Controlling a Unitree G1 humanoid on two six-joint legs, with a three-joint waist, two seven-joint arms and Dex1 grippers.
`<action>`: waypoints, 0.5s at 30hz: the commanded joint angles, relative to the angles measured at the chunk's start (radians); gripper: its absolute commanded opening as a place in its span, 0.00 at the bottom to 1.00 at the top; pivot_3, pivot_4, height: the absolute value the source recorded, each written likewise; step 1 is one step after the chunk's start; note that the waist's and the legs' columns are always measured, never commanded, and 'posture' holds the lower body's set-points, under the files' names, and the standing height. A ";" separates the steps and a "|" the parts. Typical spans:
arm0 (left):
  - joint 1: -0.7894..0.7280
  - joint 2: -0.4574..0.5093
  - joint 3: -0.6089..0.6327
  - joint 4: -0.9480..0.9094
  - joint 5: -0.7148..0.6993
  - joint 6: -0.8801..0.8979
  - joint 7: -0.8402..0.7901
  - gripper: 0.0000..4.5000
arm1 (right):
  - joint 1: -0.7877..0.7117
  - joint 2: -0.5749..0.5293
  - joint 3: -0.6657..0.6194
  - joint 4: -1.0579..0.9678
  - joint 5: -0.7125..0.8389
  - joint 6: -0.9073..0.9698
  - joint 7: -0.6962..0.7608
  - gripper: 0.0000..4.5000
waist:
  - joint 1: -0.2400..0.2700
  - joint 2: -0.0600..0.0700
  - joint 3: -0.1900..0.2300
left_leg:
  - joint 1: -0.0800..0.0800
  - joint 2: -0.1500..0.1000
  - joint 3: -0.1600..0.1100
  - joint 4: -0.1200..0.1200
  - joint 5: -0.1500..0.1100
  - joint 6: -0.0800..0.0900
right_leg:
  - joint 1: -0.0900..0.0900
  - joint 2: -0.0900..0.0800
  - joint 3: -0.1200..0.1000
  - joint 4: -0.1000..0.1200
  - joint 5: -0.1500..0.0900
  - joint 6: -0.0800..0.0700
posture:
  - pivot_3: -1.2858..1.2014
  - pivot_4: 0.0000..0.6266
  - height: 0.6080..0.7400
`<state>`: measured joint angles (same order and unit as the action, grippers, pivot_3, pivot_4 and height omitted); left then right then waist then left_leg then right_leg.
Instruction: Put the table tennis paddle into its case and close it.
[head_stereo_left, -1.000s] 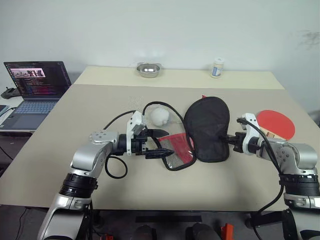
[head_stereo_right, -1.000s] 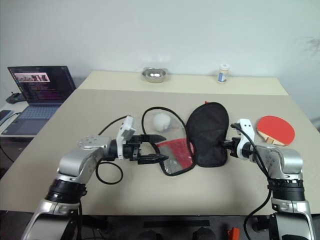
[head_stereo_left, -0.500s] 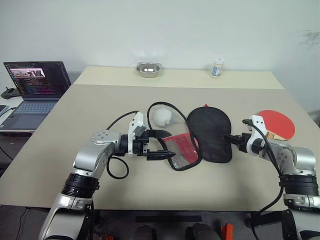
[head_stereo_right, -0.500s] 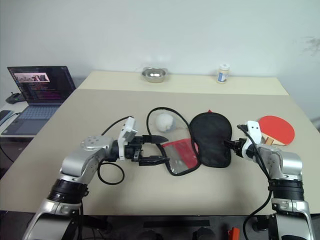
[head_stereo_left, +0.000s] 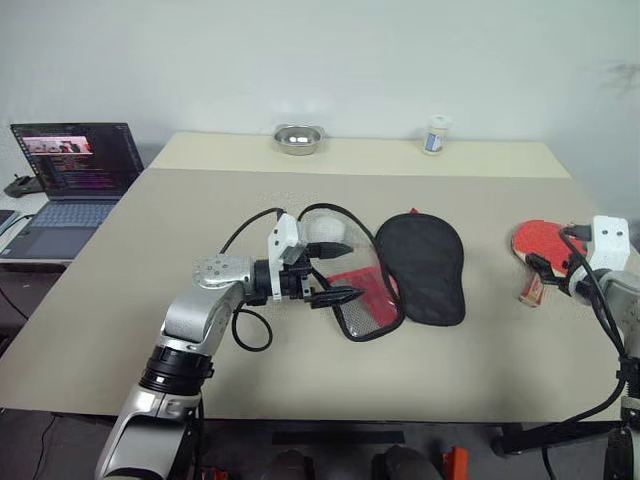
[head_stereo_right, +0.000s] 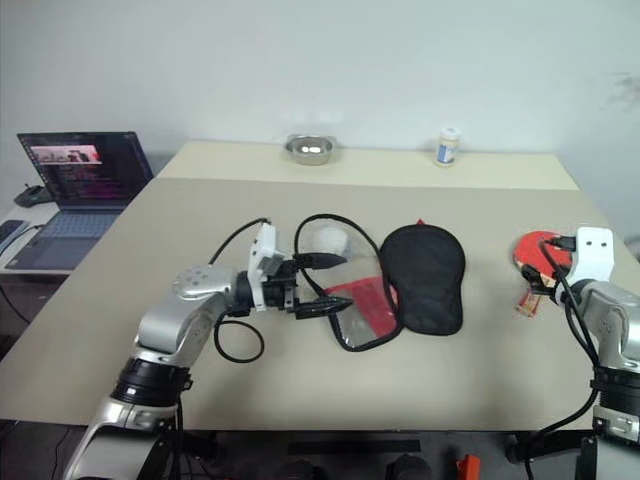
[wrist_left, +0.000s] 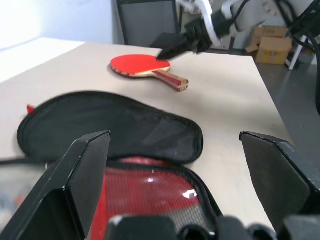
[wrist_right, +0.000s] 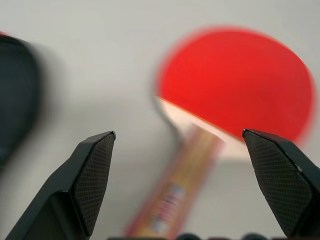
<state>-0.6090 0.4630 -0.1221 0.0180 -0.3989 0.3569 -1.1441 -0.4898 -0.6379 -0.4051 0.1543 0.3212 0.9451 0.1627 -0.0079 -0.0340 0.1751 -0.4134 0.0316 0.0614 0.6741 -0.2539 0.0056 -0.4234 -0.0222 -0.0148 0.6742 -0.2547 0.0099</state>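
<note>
My left hand (head_stereo_left: 335, 283) reaches level across the counter (head_stereo_left: 200, 220) toward three o'clock, fingers spread, tips at the open red-lined flap of the case (head_stereo_left: 422, 265), gripping nothing. At my far three o'clock, my right hand (head_stereo_left: 548, 268) hangs fingers wide apart just above the table tennis paddle (head_stereo_left: 540, 245), which lies flat, well apart from the case.

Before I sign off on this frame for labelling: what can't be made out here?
- Table tennis paddle: in the eye views the right gripper covers part of its face; blurred in the right wrist view.
- Case: lining partly under the left gripper.
- Small jar: label too small.
</note>
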 joint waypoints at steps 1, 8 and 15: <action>-0.055 -0.015 -0.010 0.025 0.019 -0.054 -0.008 1.00 | -0.052 0.049 -0.029 0.110 -0.053 -0.085 -0.109 0.99 | -0.003 0.000 0.000 | 0.001 0.000 0.000 0.000 0.000 0.000 | 0.000 0.000 0.000 0.000 0.000 0.000 | 0.52 0.24 1.00; -0.066 -0.027 -0.028 0.042 0.033 -0.078 -0.016 1.00 | -0.134 0.101 0.003 0.313 -0.078 -0.171 -0.134 0.99 | -0.011 0.001 0.000 | 0.001 0.000 0.001 0.000 0.000 0.000 | 0.000 0.000 0.001 0.001 0.000 0.000 | 0.52 0.24 1.00; -0.058 -0.025 -0.022 0.037 0.037 -0.081 -0.010 1.00 | -0.190 0.081 0.027 0.474 -0.103 -0.234 -0.116 0.99 | -0.021 0.001 0.000 | 0.003 0.000 0.001 0.001 0.000 0.000 | 0.003 0.000 0.002 0.000 0.001 0.001 | 0.52 0.24 1.00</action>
<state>-0.6600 0.4362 -0.1519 0.0801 -0.3573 0.2939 -1.1581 -0.6739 -0.5395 -0.3800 0.5897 0.2390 0.7272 0.0455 -0.0290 -0.0335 0.1749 -0.4094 0.0313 0.0629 0.6747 -0.2539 0.0057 -0.4198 -0.0220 -0.0130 0.6743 -0.2544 0.0123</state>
